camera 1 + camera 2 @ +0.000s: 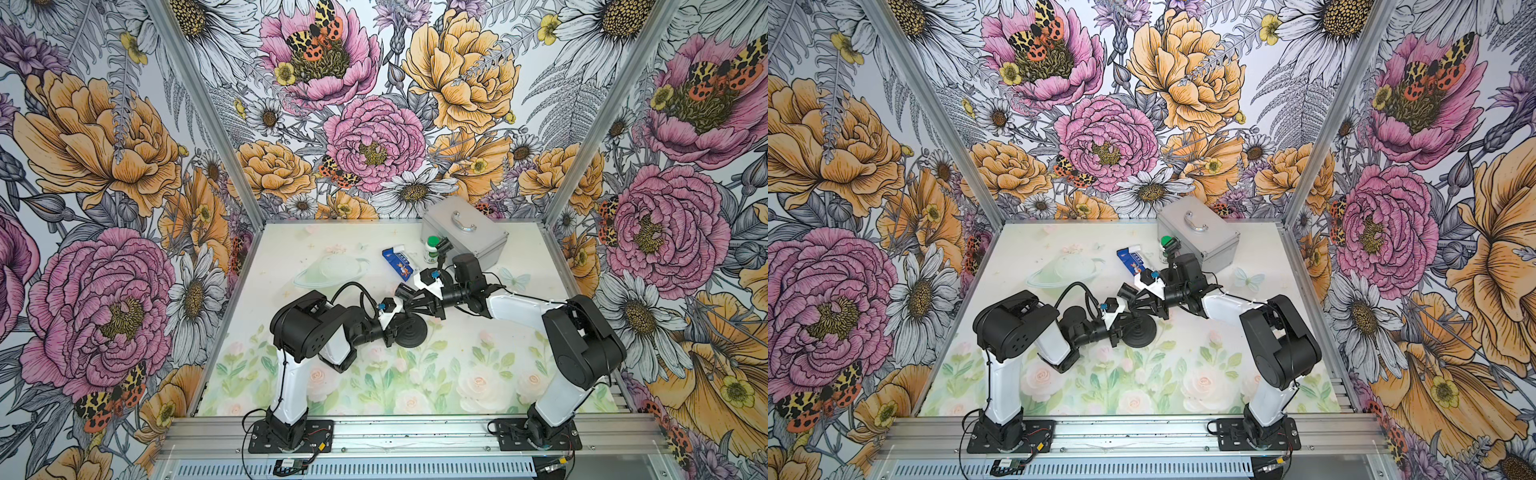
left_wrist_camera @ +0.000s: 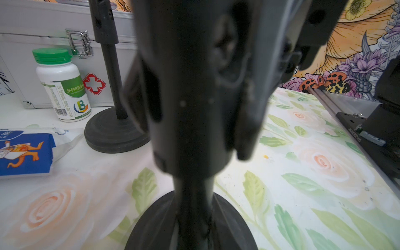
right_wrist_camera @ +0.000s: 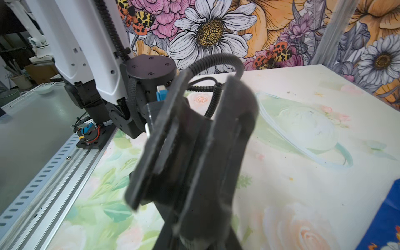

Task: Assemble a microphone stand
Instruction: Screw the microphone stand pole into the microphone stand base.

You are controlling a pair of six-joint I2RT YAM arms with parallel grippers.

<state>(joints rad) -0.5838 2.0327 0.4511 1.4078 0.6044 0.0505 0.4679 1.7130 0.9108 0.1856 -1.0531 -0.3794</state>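
Gripping the stand pole (image 2: 191, 190) just above its round base (image 1: 417, 336), the left gripper (image 1: 392, 328) was clamped shut. The right gripper (image 1: 415, 301) pinched the same pole higher up.

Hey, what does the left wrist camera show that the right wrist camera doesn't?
Only left wrist: the silver first-aid case, the green-capped bottle, an upright black stand, and the round base under the gripped pole. Only right wrist: the left arm and the planet print. Both: the blue packet and the floral mat.
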